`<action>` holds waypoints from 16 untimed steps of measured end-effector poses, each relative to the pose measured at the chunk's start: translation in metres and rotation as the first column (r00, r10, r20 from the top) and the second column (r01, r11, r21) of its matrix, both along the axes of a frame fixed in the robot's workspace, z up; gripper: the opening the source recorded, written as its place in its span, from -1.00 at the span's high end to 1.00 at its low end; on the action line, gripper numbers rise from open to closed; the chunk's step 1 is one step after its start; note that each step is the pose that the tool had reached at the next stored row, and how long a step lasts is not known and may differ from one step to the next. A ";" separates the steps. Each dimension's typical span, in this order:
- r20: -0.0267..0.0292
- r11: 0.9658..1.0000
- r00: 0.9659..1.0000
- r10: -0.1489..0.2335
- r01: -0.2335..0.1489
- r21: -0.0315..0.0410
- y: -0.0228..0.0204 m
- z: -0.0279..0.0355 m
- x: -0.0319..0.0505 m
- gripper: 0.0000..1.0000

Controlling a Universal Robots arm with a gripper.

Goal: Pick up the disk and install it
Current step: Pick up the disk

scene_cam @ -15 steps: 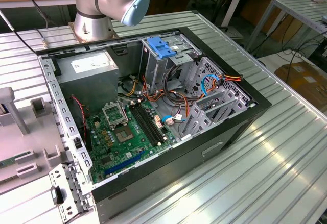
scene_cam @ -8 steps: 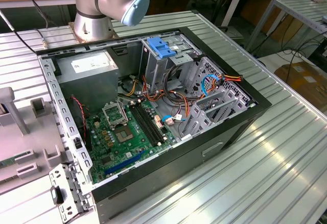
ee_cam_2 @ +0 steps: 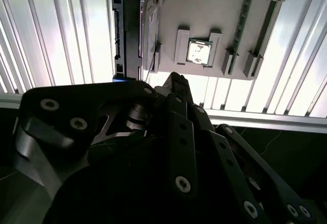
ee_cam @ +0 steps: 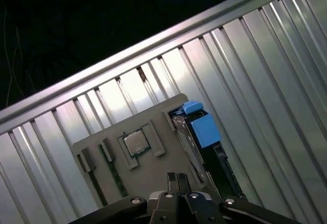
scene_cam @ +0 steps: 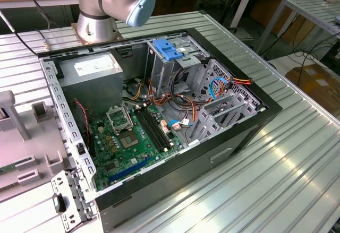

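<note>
The ribbed aluminium worktop (scene_cam: 297, 153) runs under everything. At the exterior view's left is a grey holder tray (scene_cam: 21, 153), with the open computer case (scene_cam: 159, 111) to its right. In both wrist views I see the disk (ee_cam: 202, 129) (ee_cam_2: 134, 30) standing on edge in the tray. My fingers (ee_cam: 172, 180) hang nearby, pinched together and holding nothing.

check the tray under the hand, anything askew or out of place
Nothing stands out. The disk stands on edge at the side of the grey tray, the processor chip lies flat in its pocket, and the hand hangs above them.
</note>
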State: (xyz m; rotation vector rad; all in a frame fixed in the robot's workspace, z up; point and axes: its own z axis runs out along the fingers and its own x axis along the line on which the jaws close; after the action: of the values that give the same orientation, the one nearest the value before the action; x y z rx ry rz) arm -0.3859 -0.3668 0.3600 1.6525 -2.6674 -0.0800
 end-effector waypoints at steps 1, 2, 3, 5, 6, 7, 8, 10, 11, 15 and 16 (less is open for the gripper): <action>0.000 1.000 1.000 0.010 -0.010 0.000 0.0000 0.0000 0.0000 0.79; 0.000 1.000 1.000 0.022 -0.022 0.000 0.0000 0.0000 0.0000 0.79; 0.000 1.000 1.000 0.031 -0.031 0.000 0.0000 0.0000 0.0000 0.79; 0.000 0.999 0.999 0.051 -0.051 0.000 0.0000 0.0000 0.0000 0.79; 0.000 0.998 0.998 0.062 -0.062 0.000 0.0000 0.0000 0.0000 0.79; 0.000 0.998 0.998 0.071 -0.071 0.000 0.0000 0.0000 0.0000 0.79; 0.000 0.997 0.997 0.079 -0.079 0.000 0.0000 0.0000 0.0000 0.79; 0.000 0.994 0.994 0.108 -0.108 0.000 0.0000 0.0000 0.0000 0.79; 0.000 0.992 0.992 0.126 -0.126 0.000 0.0000 0.0000 0.0000 0.79; 0.000 0.984 0.984 0.176 -0.176 0.000 0.0000 0.0000 0.0000 0.79; 0.000 0.982 0.982 0.188 -0.188 0.000 0.0000 0.0000 0.0000 0.79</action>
State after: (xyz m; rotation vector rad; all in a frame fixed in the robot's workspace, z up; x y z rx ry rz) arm -0.3859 -0.3668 0.3600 1.8937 -2.4959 -0.0791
